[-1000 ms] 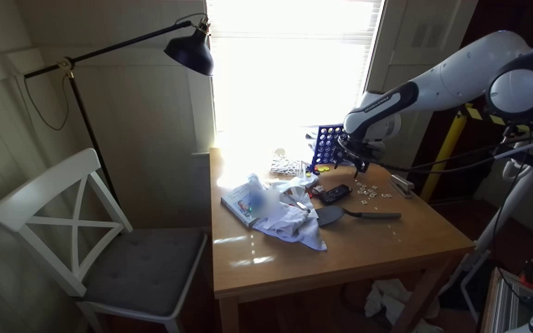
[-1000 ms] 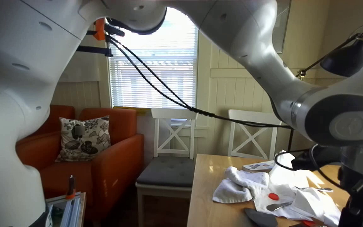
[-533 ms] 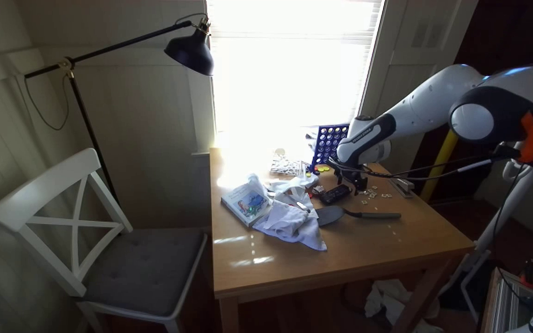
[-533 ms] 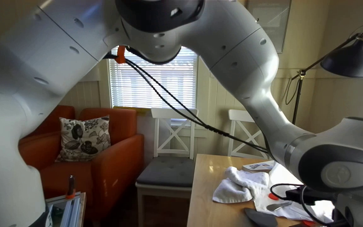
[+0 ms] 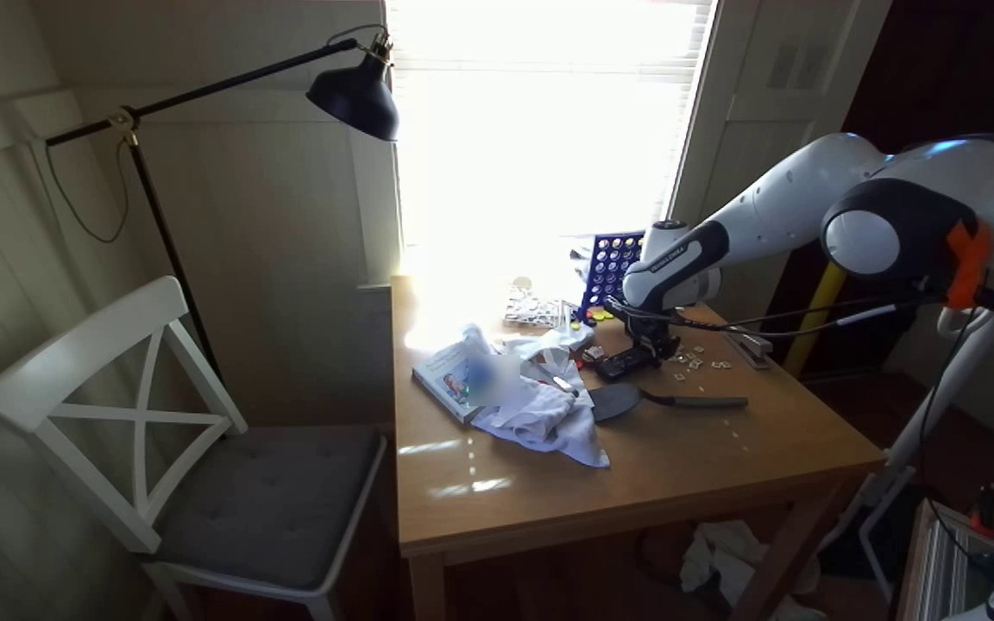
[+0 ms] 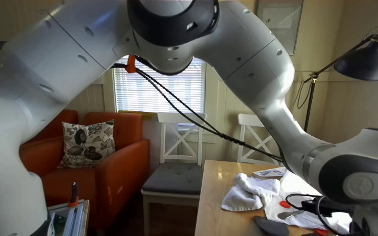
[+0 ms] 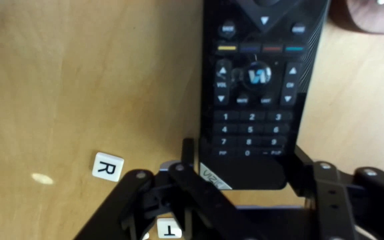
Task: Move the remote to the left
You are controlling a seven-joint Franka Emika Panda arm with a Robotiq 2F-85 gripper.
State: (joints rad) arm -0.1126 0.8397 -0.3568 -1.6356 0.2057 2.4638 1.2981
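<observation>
The remote (image 7: 252, 80) lies face up on the wooden table, black with rows of buttons and a silver corner label. In the wrist view my gripper (image 7: 242, 150) straddles its label end, with one finger along each long side. A thin strip of table shows between the left finger (image 7: 188, 151) and the remote's edge. On the right the finger meets or almost meets the edge; contact there is unclear. An exterior view has the gripper (image 5: 656, 347) down at the right end of the remote (image 5: 620, 366). Elsewhere the fingertips drop below the picture's lower edge.
Letter tiles (image 7: 108, 166) lie beside the gripper. A spatula (image 5: 618, 401) is in front of the remote, and a white cloth (image 5: 540, 414) and a book (image 5: 445, 375) are to its left. Behind stands a blue game rack (image 5: 613, 267); a stapler (image 5: 749, 342) sits at right.
The arm has come down to the table, bringing the gripper from above onto the remote's end. Its fingers have drawn closer together around the remote. The remote shows no clear shift.
</observation>
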